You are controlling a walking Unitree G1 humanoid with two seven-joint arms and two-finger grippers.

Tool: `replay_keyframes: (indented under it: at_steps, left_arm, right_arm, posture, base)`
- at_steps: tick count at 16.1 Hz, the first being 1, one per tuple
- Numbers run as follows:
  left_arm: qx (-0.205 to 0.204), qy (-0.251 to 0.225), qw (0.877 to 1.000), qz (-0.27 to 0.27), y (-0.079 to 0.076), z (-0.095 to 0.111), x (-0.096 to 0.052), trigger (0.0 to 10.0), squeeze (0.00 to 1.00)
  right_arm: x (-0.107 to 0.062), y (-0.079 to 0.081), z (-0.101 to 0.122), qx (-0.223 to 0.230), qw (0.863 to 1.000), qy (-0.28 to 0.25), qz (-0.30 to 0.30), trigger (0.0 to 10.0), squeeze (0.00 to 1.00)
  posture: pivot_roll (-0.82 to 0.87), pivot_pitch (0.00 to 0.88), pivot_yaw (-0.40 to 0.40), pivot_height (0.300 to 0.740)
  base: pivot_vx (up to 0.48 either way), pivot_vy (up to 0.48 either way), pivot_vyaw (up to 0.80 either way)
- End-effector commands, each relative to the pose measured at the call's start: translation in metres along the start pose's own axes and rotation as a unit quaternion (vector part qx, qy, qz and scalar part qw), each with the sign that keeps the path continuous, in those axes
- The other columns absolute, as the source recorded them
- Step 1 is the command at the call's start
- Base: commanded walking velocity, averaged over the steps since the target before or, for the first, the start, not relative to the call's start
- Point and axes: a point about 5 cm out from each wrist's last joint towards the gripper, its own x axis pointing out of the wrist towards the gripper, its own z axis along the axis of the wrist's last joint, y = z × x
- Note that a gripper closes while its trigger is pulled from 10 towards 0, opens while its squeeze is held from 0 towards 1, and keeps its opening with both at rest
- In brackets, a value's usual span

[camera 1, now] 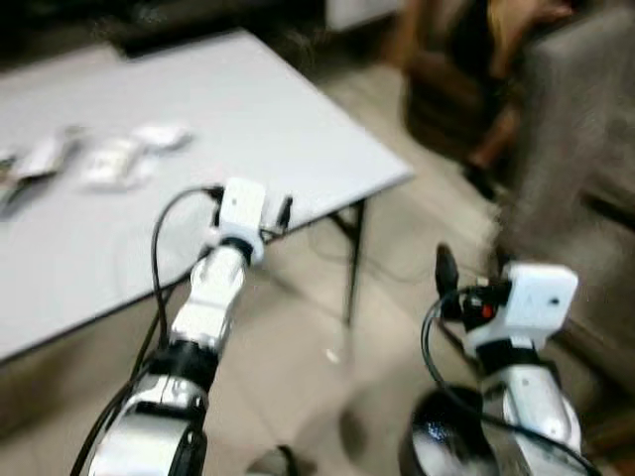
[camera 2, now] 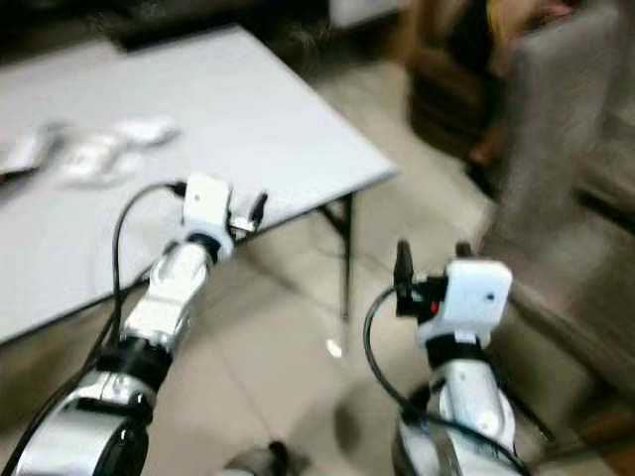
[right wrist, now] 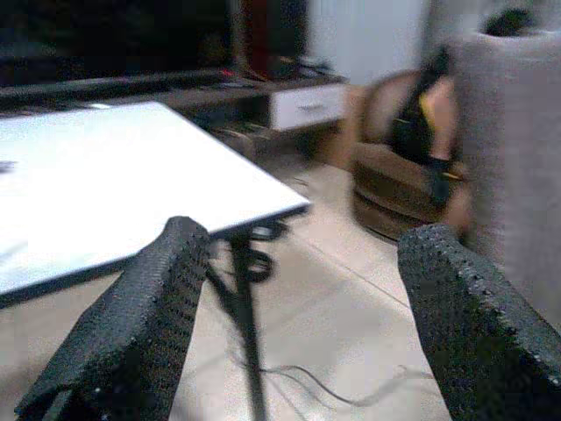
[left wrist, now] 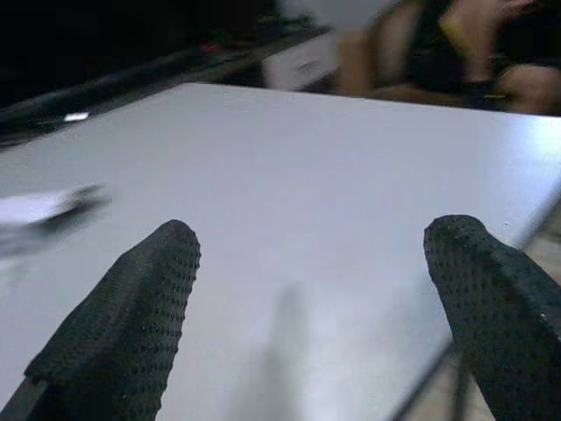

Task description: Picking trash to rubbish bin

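- Looking down from the head camera, we see a white table [camera 1: 298, 129] filling the upper left of the scene, with a tiled floor [camera 1: 298, 367] below and to its right.
- We find the trash [camera 1: 124, 159], several crumpled pale wrappers, lying on the table's far left part; the blur keeps us from telling the pieces apart.
- We hold our left gripper [left wrist: 307, 289] just over the table's near edge, well apart from the trash; in its wrist view the two black fingers [left wrist: 123, 324] stand wide apart with only bare tabletop between them.
- We hold our right gripper [right wrist: 298, 307] out over the floor, to the right of the table's corner; its fingers [right wrist: 473, 324] are likewise spread, with nothing between them.
- Beyond the right gripper we see a black table leg [right wrist: 245, 324] and a thin cable [right wrist: 351, 390] lying on the tiles.
- At the right stands a grey sofa [camera 1: 585, 149], and beside it a person [camera 1: 496, 59] sits in a brown seat.
- A low dark cabinet with a white drawer [right wrist: 307, 103] runs behind the table.
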Motion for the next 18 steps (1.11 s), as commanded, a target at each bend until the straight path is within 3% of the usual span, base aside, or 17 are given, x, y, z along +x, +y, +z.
replay_keyframes:
  at_steps: [1,4,8,18]
  left_arm:
    - [-0.003,0.006,1.000,0.002,-0.0032,-0.0006,0.0013,10.0,0.00]
    - [-0.001,0.009,1.000,0.003,-0.0041,-0.0008,0.0026,10.0,0.00]
    - [-0.003,0.014,1.000,0.002,-0.0051,-0.0004,0.0049,10.0,0.00]
    - [0.003,0.015,1.000,0.009,-0.0012,0.0011,0.0074,10.0,0.00]
  right_arm:
    - [-0.0016,-0.0045,-0.0007,-0.001,1.000,0.005,-0.008,10.0,0.00]
    - [-0.0016,-0.0049,-0.0013,0.003,1.000,0.007,-0.009,10.0,0.00]
    - [-0.0002,-0.0071,-0.0007,0.015,1.000,0.006,-0.017,10.0,0.00]
    - [0.0052,0.0017,-0.0012,0.023,1.000,0.001,0.003,10.0,0.00]
  posture:
    - [0.05,0.111,0.015,0.740]
    - [0.05,0.111,0.017,0.740]
    - [0.05,0.111,0.018,0.740]
    - [0.07,0.107,0.022,0.740]
  base:
    - [0.000,0.000,0.80]
    - [0.000,0.000,0.80]
    - [0.000,0.061,0.00]
    - [0.000,0.422,0.00]
